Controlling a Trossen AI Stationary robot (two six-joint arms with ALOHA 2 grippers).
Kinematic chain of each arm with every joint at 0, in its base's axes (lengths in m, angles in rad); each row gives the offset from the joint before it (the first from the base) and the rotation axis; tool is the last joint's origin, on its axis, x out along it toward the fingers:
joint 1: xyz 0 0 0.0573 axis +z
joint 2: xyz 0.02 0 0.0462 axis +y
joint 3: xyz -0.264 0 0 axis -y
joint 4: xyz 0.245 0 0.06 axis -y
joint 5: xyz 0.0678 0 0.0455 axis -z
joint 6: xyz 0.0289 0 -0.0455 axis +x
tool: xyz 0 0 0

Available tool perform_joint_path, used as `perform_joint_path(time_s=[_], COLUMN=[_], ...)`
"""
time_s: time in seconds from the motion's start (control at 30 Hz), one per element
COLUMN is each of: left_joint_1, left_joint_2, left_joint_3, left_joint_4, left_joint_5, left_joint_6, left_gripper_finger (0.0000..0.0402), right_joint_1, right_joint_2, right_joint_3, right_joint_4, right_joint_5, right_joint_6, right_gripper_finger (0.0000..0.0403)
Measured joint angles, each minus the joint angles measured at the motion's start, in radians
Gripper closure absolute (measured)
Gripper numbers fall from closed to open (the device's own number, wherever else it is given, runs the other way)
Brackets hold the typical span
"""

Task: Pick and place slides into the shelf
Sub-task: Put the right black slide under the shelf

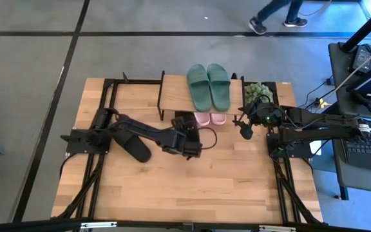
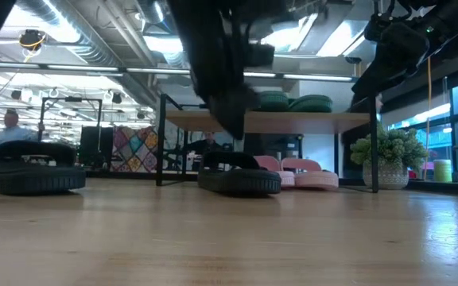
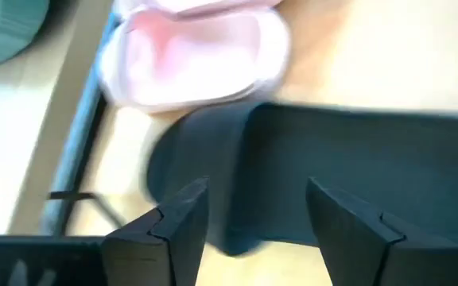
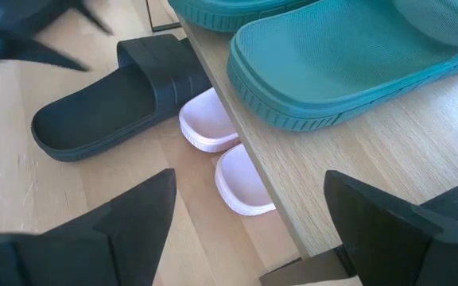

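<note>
Slides are what I am sorting, and the nearest one is the black slide (image 3: 356, 183) lying right ahead of my left gripper (image 3: 257, 218), whose fingers stand apart with nothing between them. It rests flat on the table (image 1: 172, 193), its strap end tucked just under the front edge of the shelf (image 1: 172, 96), beside the pink pair (image 4: 225, 155). Its long axis runs roughly front to back across the table, angled a little, with the heel toward me and the open toe toward the shelf.

I judge it light, rubbery and springy: it should flex under a pinch but not break, and the smooth sole could slip. The wide strap or the side wall of the sole near the middle looks the best hold.

A second black slide (image 1: 134, 147) lies on the table next to my left arm, angled. Farther off, the green pair (image 1: 209, 85) sits on the shelf top, toes pointing away from me, side by side. My right gripper (image 4: 249, 210) hovers by the shelf's right end near a small plant (image 1: 258, 91), its fingers wide apart and empty.
</note>
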Motion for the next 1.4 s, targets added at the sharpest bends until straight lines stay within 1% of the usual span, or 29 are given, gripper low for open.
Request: perform_joint_path(time_s=[0.07, 0.17, 0.23, 0.37, 0.4, 0.43, 0.53, 0.67, 0.77, 0.9, 1.07, 1.4], left_joint_1=[-0.027, -0.060, -0.076, -0.082, -0.081, -0.080, -0.074, -0.052, -0.034, -0.013, 0.005, 0.033], left_joint_2=[-0.031, -0.064, -0.071, -0.060, -0.052, -0.044, -0.037, -0.038, -0.038, -0.037, -0.037, -0.037], left_joint_3=[0.000, 0.001, 0.002, 0.001, 0.002, -0.001, -0.030, -0.110, -0.172, -0.236, -0.263, -0.264], left_joint_4=[0.009, 0.073, 0.134, 0.293, 0.316, 0.323, 0.347, 0.412, 0.490, 0.553, 0.564, 0.535], left_joint_5=[0.062, 0.191, 0.310, 0.596, 0.643, 0.669, 0.686, 0.719, 0.736, 0.743, 0.739, 0.716], left_joint_6=[-0.008, 0.001, 0.054, 0.169, 0.186, 0.202, 0.226, 0.194, 0.176, 0.149, 0.140, 0.141], left_gripper_finger=[0.0202, 0.0203, 0.0204, 0.0205, 0.0205, 0.0205, 0.0206, 0.0206, 0.0206, 0.0206, 0.0206, 0.0206], right_joint_1=[0.000, 0.000, 0.000, 0.000, 0.000, 0.000, 0.000, 0.000, 0.000, 0.000, 0.000, 0.000], right_joint_2=[0.000, 0.000, 0.000, 0.000, 0.000, 0.000, 0.000, 0.000, 0.000, 0.000, 0.000, 0.000], right_joint_3=[0.000, 0.000, 0.000, 0.000, 0.000, 0.000, 0.000, 0.000, 0.000, 0.000, 0.000, 0.000], right_joint_4=[0.000, 0.000, 0.000, -0.001, -0.003, -0.005, -0.014, -0.020, -0.020, -0.021, -0.021, -0.021], right_joint_5=[0.000, 0.000, 0.000, 0.000, 0.000, 0.000, 0.000, 0.001, 0.001, 0.001, 0.001, 0.000], right_joint_6=[0.000, -0.001, -0.001, -0.002, -0.002, -0.003, -0.004, -0.007, -0.008, -0.008, -0.008, -0.008], right_gripper_finger=[0.0083, 0.0083, 0.0083, 0.0083, 0.0083, 0.0083, 0.0083, 0.0083, 0.0083, 0.0083, 0.0083, 0.0083])
